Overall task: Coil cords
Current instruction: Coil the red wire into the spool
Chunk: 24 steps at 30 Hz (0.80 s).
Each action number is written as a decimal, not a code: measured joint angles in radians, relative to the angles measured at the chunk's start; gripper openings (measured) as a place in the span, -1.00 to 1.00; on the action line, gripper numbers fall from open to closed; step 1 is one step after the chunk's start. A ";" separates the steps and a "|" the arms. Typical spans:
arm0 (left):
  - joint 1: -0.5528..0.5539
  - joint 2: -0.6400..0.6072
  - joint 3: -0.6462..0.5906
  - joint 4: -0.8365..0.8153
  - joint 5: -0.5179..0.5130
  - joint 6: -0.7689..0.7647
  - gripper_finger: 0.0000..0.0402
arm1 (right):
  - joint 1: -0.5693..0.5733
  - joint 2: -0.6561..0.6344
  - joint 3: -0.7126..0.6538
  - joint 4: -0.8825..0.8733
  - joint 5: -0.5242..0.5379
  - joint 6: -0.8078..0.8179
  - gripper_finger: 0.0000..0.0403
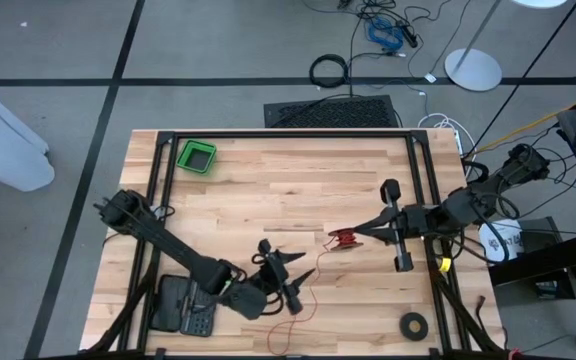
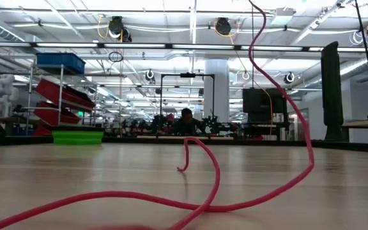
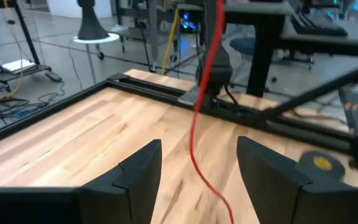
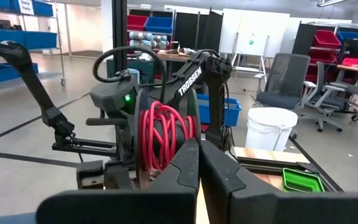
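With most of the red cord (image 1: 346, 238) already wound into a small coil at table (image 1: 268, 190) centre, coiling is mid-way: loose tail trails toward 7 o'clock. Right gripper (image 1: 360, 236), reaching in from 3 o'clock, fingers pressed together, pinches the coil. Left gripper (image 1: 293, 272), raised at 6 o'clock, fingers spread, tail between them unheld. Next probably: regrasp tail, wrap another loop.

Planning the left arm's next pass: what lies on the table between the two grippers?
In the high view, only the red cord trails over bare wood from the open left gripper to the coil at the shut right gripper.
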 joint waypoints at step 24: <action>0.002 0.121 0.000 0.395 0.019 0.239 0.07 | 0.001 0.000 0.000 -0.023 -0.002 0.018 -1.00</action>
